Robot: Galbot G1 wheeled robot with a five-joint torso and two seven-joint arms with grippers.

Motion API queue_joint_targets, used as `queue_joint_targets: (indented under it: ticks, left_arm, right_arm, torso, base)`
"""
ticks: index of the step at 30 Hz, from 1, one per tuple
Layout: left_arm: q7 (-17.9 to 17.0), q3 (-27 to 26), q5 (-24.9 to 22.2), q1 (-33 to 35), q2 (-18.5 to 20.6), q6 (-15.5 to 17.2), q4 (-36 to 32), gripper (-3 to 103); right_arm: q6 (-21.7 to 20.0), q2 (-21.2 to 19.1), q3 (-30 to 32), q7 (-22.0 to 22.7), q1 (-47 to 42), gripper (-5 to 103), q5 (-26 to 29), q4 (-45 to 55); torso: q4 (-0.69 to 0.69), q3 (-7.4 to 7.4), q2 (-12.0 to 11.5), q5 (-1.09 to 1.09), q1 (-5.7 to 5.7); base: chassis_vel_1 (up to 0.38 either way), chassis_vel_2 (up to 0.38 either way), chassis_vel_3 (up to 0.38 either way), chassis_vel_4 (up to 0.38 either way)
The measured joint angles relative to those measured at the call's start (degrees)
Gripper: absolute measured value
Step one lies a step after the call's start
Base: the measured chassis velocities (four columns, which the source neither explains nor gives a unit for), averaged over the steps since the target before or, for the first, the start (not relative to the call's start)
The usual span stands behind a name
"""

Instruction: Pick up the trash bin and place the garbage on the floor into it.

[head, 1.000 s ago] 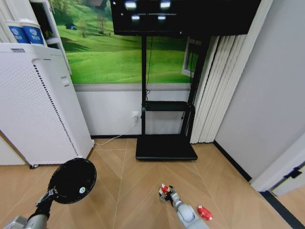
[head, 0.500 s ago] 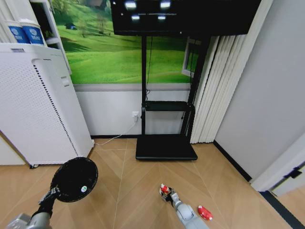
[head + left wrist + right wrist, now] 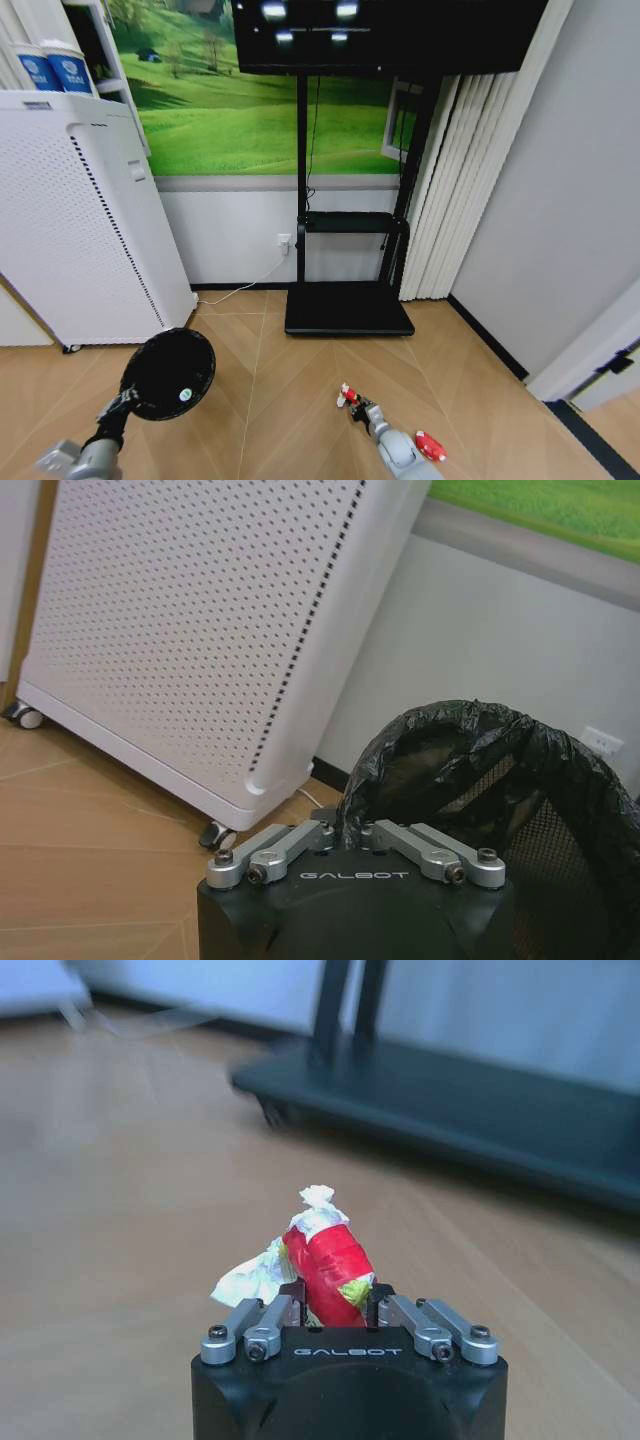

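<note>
A light tan herringbone parquet floor (image 3: pixel 290 390) runs back to a grey wall carrying a green meadow mural, with a black screen stand on a flat black base (image 3: pixel 349 308) in the middle and a tall white perforated air-purifier box (image 3: pixel 75 225) on castors to the robot's left.

The left gripper (image 3: pixel 352 832) is clamped on the rim of the small black round wire-mesh trash bin (image 3: pixel 168 374), which is lined with a black plastic bag and held clear of the boards on the robot's left, its mouth facing up toward the head camera. The right gripper (image 3: pixel 335 1300) hangs low in front and to the right, its 2 fingers closed tight on the crumpled red-and-white wrapper (image 3: pixel 318 1270), which sticks out past the fingertips. A small red scrap (image 3: pixel 431 445) lies on the parquet just beside the right arm.

Judging by this, the bin is already picked up and the first piece of litter is in hand but not yet dropped. The next move would call for bringing wrapper and bin mouth together, the gripper directly above the opening before letting go, since the 2 are well apart now.
</note>
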Motion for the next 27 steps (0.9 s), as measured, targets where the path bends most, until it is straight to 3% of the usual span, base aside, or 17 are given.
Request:
queue_joint_targets:
  ticks: [9,17,22,27]
  left_arm:
    - [0.49,5.78,2.99,-4.69,3.7,-0.13,5.62,4]
    - [4.25,8.02,3.83,-5.49,6.77,0.65,6.75,4]
    - [6.97,13.12,4.23,-7.02,8.82,3.05,6.97,4]
    - [9.89,21.7,6.4,-9.61,10.41,3.79,7.51,4]
  right_arm:
    - [1.47,-4.86,4.03,-5.49,-10.59,29,7.1,21.55]
    - [2.03,-10.49,0.37,-10.71,-14.17,29,12.7,37.38]
    - [2.75,-11.29,-0.84,-11.55,-16.81,29,12.17,41.49]
    - [5.27,-10.6,-1.88,-11.61,-20.34,29,7.41,41.75]
  torso:
    - [-0.04,0.0,0.0,-0.04,0.0]
    - [0.03,0.0,0.0,-0.01,-0.01]
    - [-0.02,-0.01,0.0,-0.03,0.0]
    - [-0.03,0.0,0.0,-0.01,0.0]
  base:
    - [0.0,0.0,0.0,0.0]
    - [0.0,0.0,0.0,0.0]
    - [0.0,0.0,0.0,0.0]
    - [0.0,0.0,0.0,0.0]
